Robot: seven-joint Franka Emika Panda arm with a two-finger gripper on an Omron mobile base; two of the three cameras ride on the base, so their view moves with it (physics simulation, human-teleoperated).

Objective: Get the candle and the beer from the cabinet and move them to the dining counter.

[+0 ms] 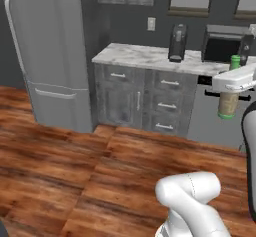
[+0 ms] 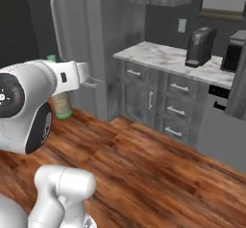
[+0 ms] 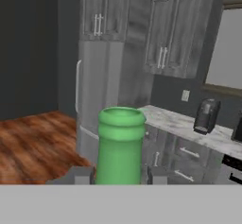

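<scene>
My gripper [image 3: 120,176] is shut on the beer [image 3: 120,142], a green glass bottle whose neck rises upright between the two fingertips [image 3: 81,176]. From the base, the beer [image 1: 228,103] hangs in the air under the white hand, its pale label and green rim showing, in front of the dishwasher. The beer [image 2: 61,104] also appears beside the arm's big joint, well above the floor. Grey wood-grain cabinet [image 3: 176,29] doors with silver bar handles hang shut on the far wall. The candle and the dining counter are out of view.
A tall grey fridge [image 1: 45,56] stands on the left. Beside it runs a marble worktop [image 1: 145,56] over drawers, carrying a dark coffee machine [image 1: 177,43] and a microwave [image 1: 225,45]. Open wooden floor [image 1: 100,171] lies between the base and these units.
</scene>
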